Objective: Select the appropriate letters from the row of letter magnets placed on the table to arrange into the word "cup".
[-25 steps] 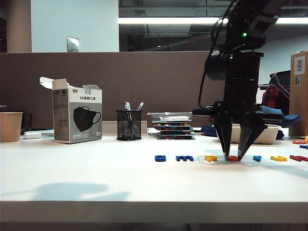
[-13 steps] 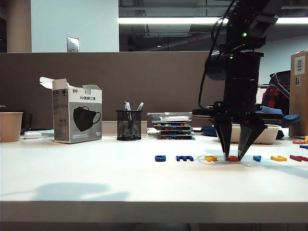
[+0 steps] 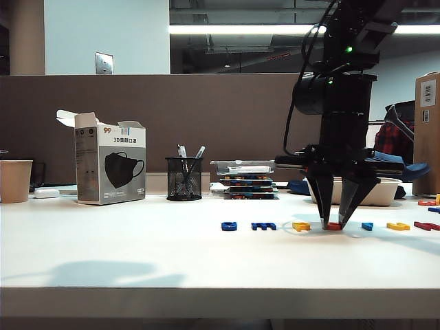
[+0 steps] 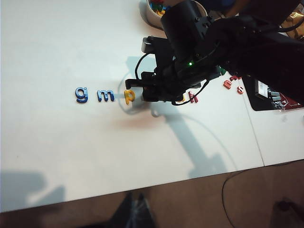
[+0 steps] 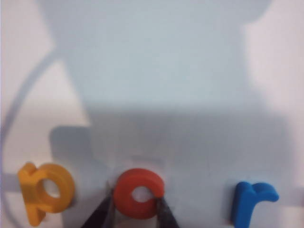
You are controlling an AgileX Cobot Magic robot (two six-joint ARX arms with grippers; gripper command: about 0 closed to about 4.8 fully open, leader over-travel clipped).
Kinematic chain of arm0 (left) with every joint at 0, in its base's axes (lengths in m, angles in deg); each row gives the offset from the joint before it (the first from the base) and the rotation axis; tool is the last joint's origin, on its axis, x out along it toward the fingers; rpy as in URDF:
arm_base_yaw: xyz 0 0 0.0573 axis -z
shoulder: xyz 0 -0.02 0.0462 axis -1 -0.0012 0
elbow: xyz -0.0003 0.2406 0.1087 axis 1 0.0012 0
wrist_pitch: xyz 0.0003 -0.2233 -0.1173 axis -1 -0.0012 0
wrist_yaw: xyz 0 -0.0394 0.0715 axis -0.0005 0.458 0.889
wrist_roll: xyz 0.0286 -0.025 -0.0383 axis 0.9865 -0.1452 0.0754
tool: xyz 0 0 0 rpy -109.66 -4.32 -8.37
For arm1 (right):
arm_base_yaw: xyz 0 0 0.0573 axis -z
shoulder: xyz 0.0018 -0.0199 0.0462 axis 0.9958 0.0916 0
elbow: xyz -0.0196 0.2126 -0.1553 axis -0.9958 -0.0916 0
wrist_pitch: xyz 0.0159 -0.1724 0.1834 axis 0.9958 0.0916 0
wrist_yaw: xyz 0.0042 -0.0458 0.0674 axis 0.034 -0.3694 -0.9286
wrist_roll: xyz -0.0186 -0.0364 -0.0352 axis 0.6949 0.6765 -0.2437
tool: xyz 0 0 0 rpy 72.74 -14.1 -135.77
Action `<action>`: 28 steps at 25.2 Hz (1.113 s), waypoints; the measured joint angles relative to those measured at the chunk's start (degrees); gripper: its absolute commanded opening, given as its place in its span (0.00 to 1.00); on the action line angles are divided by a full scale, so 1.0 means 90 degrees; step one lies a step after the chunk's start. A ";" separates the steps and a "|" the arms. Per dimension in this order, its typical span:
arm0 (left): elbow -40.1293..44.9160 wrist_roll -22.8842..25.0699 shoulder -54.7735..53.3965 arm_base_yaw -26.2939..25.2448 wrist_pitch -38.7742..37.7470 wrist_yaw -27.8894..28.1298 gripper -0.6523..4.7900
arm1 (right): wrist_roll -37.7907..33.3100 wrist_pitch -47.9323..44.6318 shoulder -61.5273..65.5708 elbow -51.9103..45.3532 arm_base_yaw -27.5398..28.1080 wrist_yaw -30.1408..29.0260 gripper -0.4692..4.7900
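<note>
The row of letter magnets lies across the table (image 3: 137, 254). The red "c" (image 3: 334, 225) (image 5: 138, 194) sits between the yellow "p" (image 3: 301, 225) (image 5: 45, 190) (image 4: 129, 96) and a light-blue "r" (image 3: 367, 225) (image 5: 249, 199). The yellow "u" (image 3: 397, 225) lies further right. My right gripper (image 3: 334, 224) (image 5: 137, 211) points down, its tips on the table and pressed against both sides of the "c". My left gripper (image 4: 135, 209) hangs off the table's front edge, dark and blurred, tips together, holding nothing.
Dark blue "g" (image 3: 229, 225) and "m" (image 3: 263, 225) lie left of the "p". A mask box (image 3: 110, 167), pen cup (image 3: 183, 178), paper cup (image 3: 15, 180), stacked cases (image 3: 247, 180) and a white bowl (image 3: 375, 192) stand at the back. Red letters (image 3: 426, 225) lie far right.
The right gripper's fingers have drawn inward onto the red "c". Neither arm has moved and the letters lie where they were.
</note>
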 measured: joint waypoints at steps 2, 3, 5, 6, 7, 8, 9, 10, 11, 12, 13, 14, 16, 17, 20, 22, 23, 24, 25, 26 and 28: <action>0.0000 0.0000 0.0000 0.0000 0.0000 0.0000 0.11 | 0.0000 0.0000 0.0000 0.0000 0.0000 0.0000 0.29; 0.0000 0.0000 0.0000 0.0000 0.0000 0.0000 0.11 | 0.0000 0.0000 0.0000 0.0000 0.0000 0.0000 0.29; 0.0000 0.0000 0.0000 0.0000 0.0000 0.0000 0.11 | 0.0000 0.0000 0.0000 0.0000 0.0000 0.0000 0.28; 0.0000 0.0000 0.0000 0.0000 0.0000 0.0000 0.11 | 0.0000 0.0000 0.0000 0.0000 0.0000 0.0000 0.28; 0.0000 0.0000 0.0000 0.0000 0.0000 0.0000 0.11 | 0.0000 0.0000 0.0000 0.0000 0.0000 0.0000 0.29; 0.0000 0.0000 0.0000 0.0000 0.0000 0.0000 0.11 | 0.0000 0.0000 0.0002 0.0000 0.0000 -0.0002 0.30; 0.0000 0.0000 0.0000 0.0000 0.0000 0.0000 0.11 | 0.0000 0.0000 0.0002 0.0000 0.0000 0.0000 0.32; 0.0000 0.0000 0.0000 0.0000 0.0000 0.0000 0.11 | 0.0000 0.0000 0.0002 0.0000 0.0000 0.0000 0.32; 0.0000 0.0000 0.0000 0.0000 0.0000 0.0000 0.11 | 0.0000 0.0000 0.0002 0.0000 -0.0002 0.0000 0.32; 0.0000 0.0000 0.0000 0.0000 0.0000 0.0000 0.11 | 0.0000 0.0000 0.0002 0.0000 0.0000 -0.0002 0.32; 0.0000 0.0000 0.0000 0.0000 0.0000 0.0000 0.11 | 0.0000 0.0000 0.0002 0.0000 -0.0002 0.0000 0.34; 0.0000 0.0000 0.0000 0.0000 0.0000 0.0000 0.11 | 0.0000 0.0002 0.0002 0.0000 -0.0002 -0.0002 0.36; 0.0000 0.0000 0.0000 0.0000 0.0000 0.0000 0.11 | 0.0000 0.0022 0.0000 0.0000 -0.0002 -0.0002 0.41; 0.0000 0.0000 0.0000 0.0000 0.0000 0.0000 0.11 | 0.0000 0.0024 0.0000 0.0000 -0.0002 -0.0002 0.42; 0.0000 0.0000 0.0000 0.0000 0.0000 0.0000 0.11 | -0.0063 0.0012 0.0000 0.0010 -0.0002 -0.0002 0.42; 0.0000 0.0000 0.0000 0.0000 0.0000 0.0000 0.11 | -0.0085 -0.0056 0.0002 0.0007 -0.0002 -0.0002 0.42; 0.0000 0.0000 0.0000 0.0000 0.0000 0.0000 0.11 | -0.0092 -0.0092 0.0002 0.0007 -0.0002 -0.0002 0.42; 0.0000 0.0000 0.0000 0.0000 0.0000 0.0000 0.11 | -0.0095 -0.0134 0.0002 0.0007 -0.0002 -0.0002 0.42; 0.0000 0.0000 0.0000 0.0000 0.0000 0.0000 0.11 | -0.0097 -0.0168 0.0002 0.0007 -0.0002 -0.0002 0.42; 0.0000 0.0000 0.0000 0.0000 0.0000 0.0000 0.11 | -0.0100 -0.0197 0.0002 0.0007 -0.0002 -0.0002 0.42; 0.0000 0.0000 0.0000 0.0000 0.0000 0.0000 0.11 | -0.0104 -0.0253 0.0002 0.0007 -0.0002 -0.0002 0.42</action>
